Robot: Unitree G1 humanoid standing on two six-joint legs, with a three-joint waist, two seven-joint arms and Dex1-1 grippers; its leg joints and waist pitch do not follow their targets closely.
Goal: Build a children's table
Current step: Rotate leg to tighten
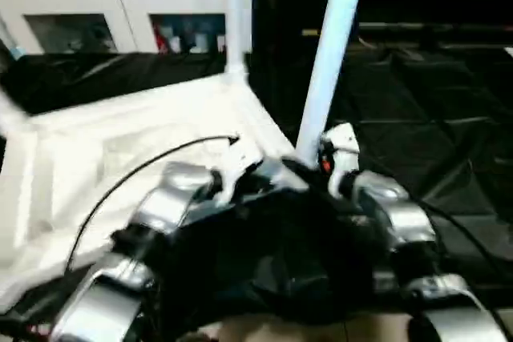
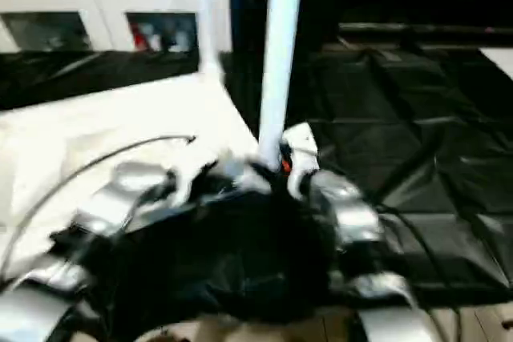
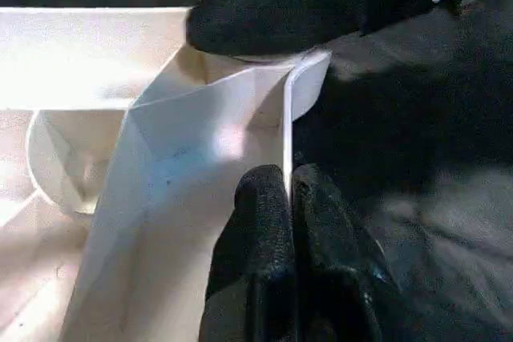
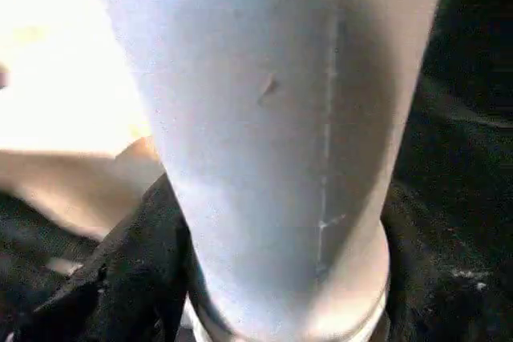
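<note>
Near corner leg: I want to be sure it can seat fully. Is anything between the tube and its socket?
Nothing visible blocks it. The leg already stands in the corner socket of the table top; the left end effector pinches the rim just beside that socket.

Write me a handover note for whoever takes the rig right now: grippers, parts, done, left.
Left gripper: shut on the thin rim of the table top near its corner socket.
Right gripper: at the near leg; whether it grips is unclear.
Parts: top lies ribbed side up on the black cloth. Far leg stands in the far corner; near leg stands at the near corner socket, tilted slightly.
Done: at least one leg up.
Left: confirm near leg is fully seated; other corners can't be judged from here.
</note>
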